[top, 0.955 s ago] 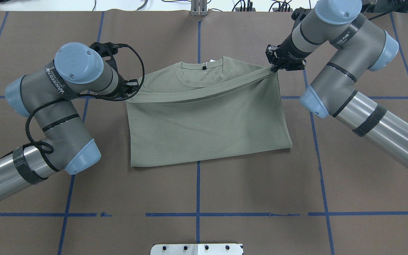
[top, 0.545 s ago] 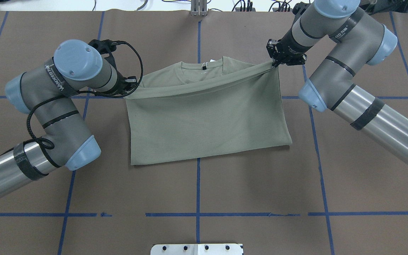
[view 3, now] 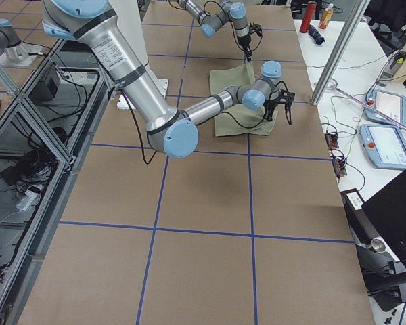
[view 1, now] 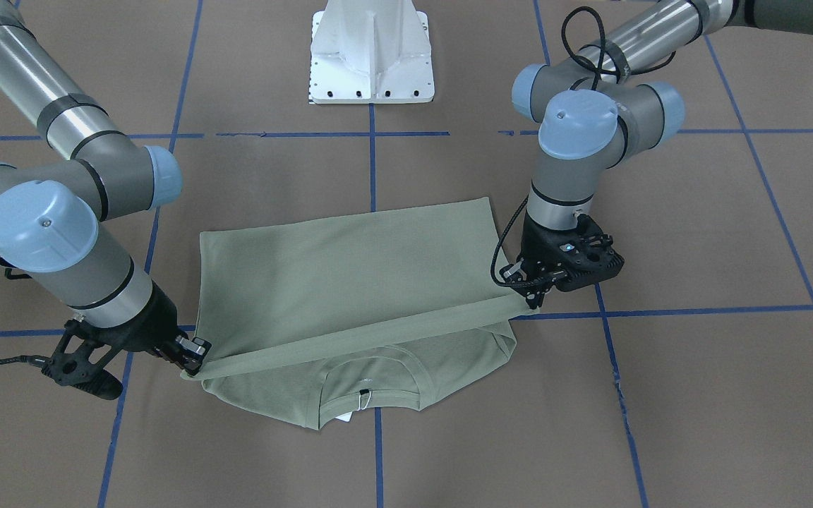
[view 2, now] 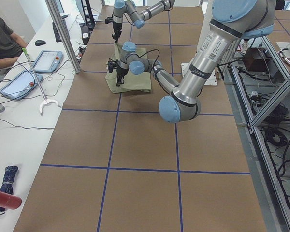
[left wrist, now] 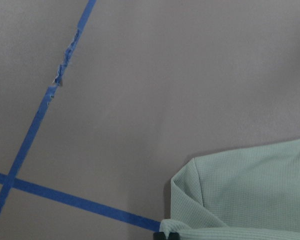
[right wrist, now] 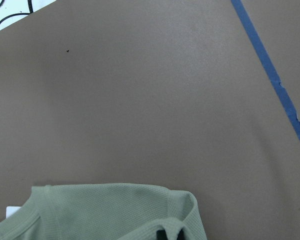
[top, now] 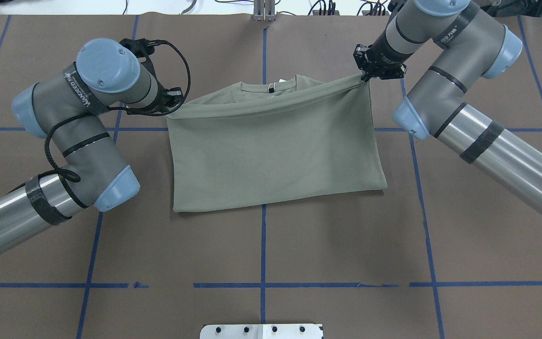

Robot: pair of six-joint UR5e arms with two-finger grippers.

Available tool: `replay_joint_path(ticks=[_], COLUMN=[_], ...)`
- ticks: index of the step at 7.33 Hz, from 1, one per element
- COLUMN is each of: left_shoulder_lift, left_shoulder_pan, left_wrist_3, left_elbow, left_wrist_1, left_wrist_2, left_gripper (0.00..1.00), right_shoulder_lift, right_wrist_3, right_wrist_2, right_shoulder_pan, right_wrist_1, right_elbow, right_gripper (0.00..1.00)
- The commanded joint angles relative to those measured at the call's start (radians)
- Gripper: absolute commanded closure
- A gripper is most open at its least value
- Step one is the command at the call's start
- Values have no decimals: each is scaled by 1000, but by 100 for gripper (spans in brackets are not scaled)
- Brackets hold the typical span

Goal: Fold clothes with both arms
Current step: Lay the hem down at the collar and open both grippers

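Observation:
The sage-green shirt lies folded on the brown table, with its ribbed collar at the far side. My left gripper is shut on the left end of the shirt's lifted edge. My right gripper is shut on the right end. The edge is stretched taut between them, just short of the collar. In the front-facing view the shirt shows its white hang tag; the left gripper is on that view's right and the right gripper on its left. Both wrist views show a shirt corner.
The white pedestal base stands at the near edge of the table. Blue tape lines mark a grid on the brown table cover. A side bench with tablets and a seated person lies beyond the far edge.
Both grippers have carried the held edge away from the robot toward the collar. The folded layer now covers more of the shirt's upper part.

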Motion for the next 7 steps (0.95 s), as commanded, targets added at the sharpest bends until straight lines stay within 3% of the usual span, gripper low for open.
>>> replay_joint_path(ticks=[1, 7], left_shoulder_lift=[-12, -37], left_shoulder_pan=[-14, -4], left_wrist_3=[-2, -13], left_elbow=[50, 81], left_wrist_1=[-47, -50], left_wrist_2=[0, 0], left_gripper=[100, 100], right_shoulder_lift=[1, 11], right_wrist_3=[1, 1], right_wrist_2=[0, -16], right_shoulder_pan=[-1, 5], right_wrist_1=[32, 32], right_elbow=[-24, -29], right_gripper=[100, 100])
